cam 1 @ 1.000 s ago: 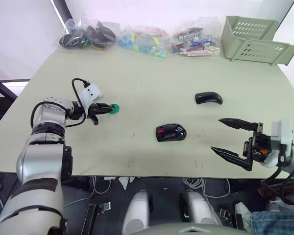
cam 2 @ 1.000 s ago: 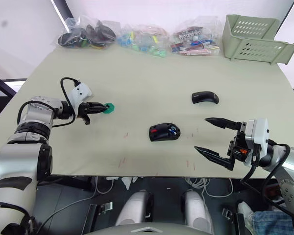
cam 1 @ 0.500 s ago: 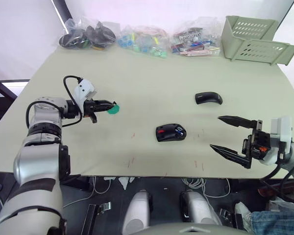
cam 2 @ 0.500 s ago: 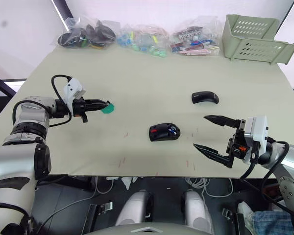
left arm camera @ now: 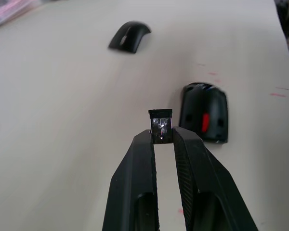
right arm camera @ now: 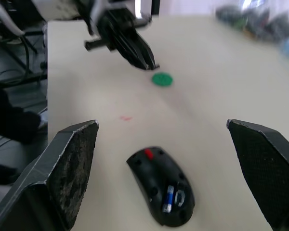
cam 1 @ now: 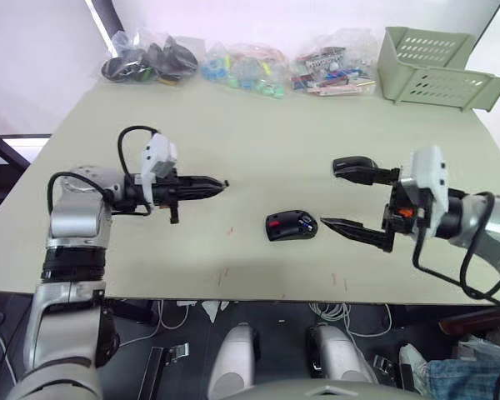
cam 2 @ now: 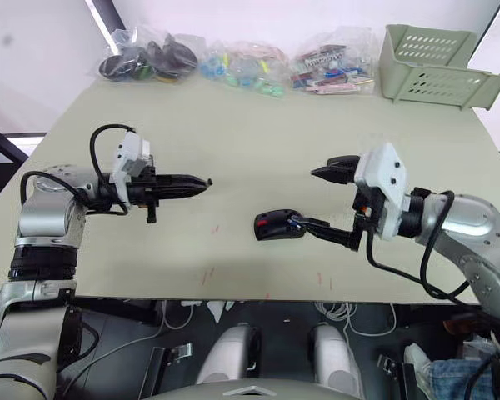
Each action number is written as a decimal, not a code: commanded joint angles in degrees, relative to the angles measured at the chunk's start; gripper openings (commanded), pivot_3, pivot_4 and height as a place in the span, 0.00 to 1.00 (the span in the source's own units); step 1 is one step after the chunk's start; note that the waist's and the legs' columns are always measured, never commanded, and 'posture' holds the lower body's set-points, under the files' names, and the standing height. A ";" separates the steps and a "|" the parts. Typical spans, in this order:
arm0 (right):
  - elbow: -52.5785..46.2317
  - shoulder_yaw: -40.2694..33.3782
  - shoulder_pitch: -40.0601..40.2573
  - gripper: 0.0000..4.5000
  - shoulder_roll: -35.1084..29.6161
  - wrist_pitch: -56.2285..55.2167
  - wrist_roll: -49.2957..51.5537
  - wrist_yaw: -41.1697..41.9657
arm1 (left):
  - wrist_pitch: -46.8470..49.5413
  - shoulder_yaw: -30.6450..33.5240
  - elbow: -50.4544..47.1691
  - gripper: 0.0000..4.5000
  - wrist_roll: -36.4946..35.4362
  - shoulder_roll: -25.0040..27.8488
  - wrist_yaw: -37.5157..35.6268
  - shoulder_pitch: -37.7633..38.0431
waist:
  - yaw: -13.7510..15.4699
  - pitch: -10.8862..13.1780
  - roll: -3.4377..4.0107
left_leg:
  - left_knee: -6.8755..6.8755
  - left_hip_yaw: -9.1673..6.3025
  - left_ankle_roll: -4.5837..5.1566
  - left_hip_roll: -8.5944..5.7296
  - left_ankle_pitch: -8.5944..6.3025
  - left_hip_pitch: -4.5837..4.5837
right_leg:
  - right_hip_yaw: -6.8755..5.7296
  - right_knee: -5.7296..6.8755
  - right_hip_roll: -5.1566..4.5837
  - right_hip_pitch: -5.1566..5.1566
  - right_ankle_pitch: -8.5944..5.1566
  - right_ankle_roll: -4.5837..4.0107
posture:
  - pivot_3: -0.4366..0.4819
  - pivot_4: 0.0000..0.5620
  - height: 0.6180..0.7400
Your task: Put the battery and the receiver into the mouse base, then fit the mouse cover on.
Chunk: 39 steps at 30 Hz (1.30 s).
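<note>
Black receiver (left arm camera: 161, 124) pinched in left hand (left arm camera: 162, 140), mouse base (left arm camera: 204, 112) just beyond.

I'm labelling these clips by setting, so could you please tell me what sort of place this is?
Probably a lab or workshop bench for small-parts assembly: a plain pale table, clear plastic bags of sorted small parts along its far edge beside a pale green slotted plastic basket, and cables on the floor beneath.

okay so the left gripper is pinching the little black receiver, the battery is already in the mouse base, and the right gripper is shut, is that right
Not quite: the right gripper is open, its two fingers spread wide above the table with nothing between them, as the right wrist view shows. The rest holds: the left gripper pinches the receiver, and the battery sits in the base.
</note>
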 commanded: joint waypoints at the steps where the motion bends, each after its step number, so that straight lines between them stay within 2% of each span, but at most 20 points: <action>1: 6.37 0.65 -8.41 1.00 2.27 12.62 9.07 -4.52 | 2.32 -2.24 -11.21 0.01 0.48 0.55 5.73 -0.31 | -0.05 0.01 -0.01 | 0.00 -0.01 0.00 -0.02 0.00 0.00 | 0.00 0.01 0.01 0.00 0.00 0.00 | 0.48 0.27 1.00; 8: 24.03 0.65 -23.48 1.00 14.06 32.07 17.01 -15.36 | 8.02 -6.50 -17.73 0.01 -4.22 -0.05 6.71 -4.80 | -0.29 0.04 0.02 | -0.06 0.00 0.01 -0.07 0.00 -0.03 | 0.00 -0.01 0.11 -0.07 0.02 0.04 | 0.48 0.27 1.00; 9: 25.32 0.34 -24.70 0.91 14.87 33.99 17.65 -15.29 | 6.96 -7.13 -17.81 0.01 -3.90 0.24 6.22 -4.80 | -0.30 0.04 0.02 | -0.06 0.01 0.01 -0.08 0.00 -0.04 | 0.00 0.00 0.13 -0.10 0.07 0.11 | 0.48 0.27 1.00; 11: 29.03 -1.38 -27.06 0.84 17.29 36.95 19.44 -16.43 | 5.41 -7.87 -17.71 0.01 -3.72 0.71 5.62 -4.61 | -0.26 0.07 0.06 | -0.11 -0.01 0.02 -0.08 -0.01 -0.04 | 0.00 -0.02 0.13 -0.10 0.11 0.18 | 0.48 0.27 1.00; 13: 32.91 -3.02 -28.98 0.64 19.32 39.73 20.94 -18.11 | 4.05 -8.27 -17.51 0.01 -3.56 1.01 5.50 -4.58 | -0.28 0.07 0.06 | -0.16 0.02 0.02 -0.09 -0.01 -0.06 | 0.00 -0.06 0.12 -0.13 0.11 0.19 | 0.48 0.27 1.00; 14: 34.58 -3.66 -29.62 0.58 20.17 40.33 21.44 -19.49 | 3.75 -8.37 -17.47 0.01 -3.63 1.13 5.48 -4.54 | -0.32 0.07 0.06 | -0.17 0.01 0.02 -0.09 -0.01 -0.07 | 0.00 -0.06 0.13 -0.14 0.11 0.19 | 0.48 0.27 1.00; 17: 38.98 -4.53 -30.86 0.58 21.59 40.58 24.38 -23.52 | 2.84 -8.55 -17.57 0.01 -3.94 1.57 5.40 -4.18 | -0.31 0.08 0.07 | -0.17 0.03 0.02 -0.09 0.00 -0.08 | 0.00 -0.05 0.14 -0.16 0.12 0.20 | 0.48 0.27 1.00; 21: 44.19 -3.83 -31.58 0.58 21.50 40.58 33.10 -28.88 | 0.19 -8.95 -17.27 0.01 -3.21 1.48 6.02 -4.38 | -0.39 0.10 0.09 | -0.17 0.04 0.02 -0.08 0.00 -0.08 | 0.01 -0.07 0.14 -0.16 0.12 0.20 | 0.48 0.27 1.00; 27: 47.34 -2.46 -30.77 0.58 21.66 40.39 40.62 -37.69 | -1.62 -9.15 -17.21 0.01 -3.34 1.39 6.70 -4.33 | -0.91 0.12 0.12 | -0.19 0.03 0.02 -0.08 0.00 -0.11 | 0.01 -0.08 0.15 -0.18 0.11 0.20 | 0.48 0.27 1.00; 28: 47.94 -1.98 -30.51 0.49 21.55 39.58 42.76 -39.50 | -2.00 -9.27 -17.15 0.01 -3.18 1.51 6.67 -4.32 | -1.00 0.13 0.13 | -0.19 0.03 0.02 -0.08 0.00 -0.12 | 0.01 -0.09 0.15 -0.19 0.12 0.20 | 0.48 0.27 1.00; 30: 48.61 -1.19 -30.35 0.42 21.29 38.33 45.68 -42.08 | -2.21 -9.55 -17.03 0.01 -2.99 1.57 6.68 -4.52 | -1.16 0.13 0.13 | -0.19 0.03 0.02 -0.08 0.00 -0.13 | 0.01 -0.09 0.14 -0.19 0.12 0.21 | 0.48 0.27 1.00; 39: 49.30 4.12 -29.97 0.42 19.13 31.61 57.46 -51.54 | -2.35 -11.04 -15.76 0.01 -2.69 1.18 6.89 -6.52 | -1.68 0.24 0.17 | -0.24 0.02 0.02 -0.07 0.00 -0.19 | 0.01 -0.14 0.17 -0.27 0.11 0.21 | 0.48 0.27 1.00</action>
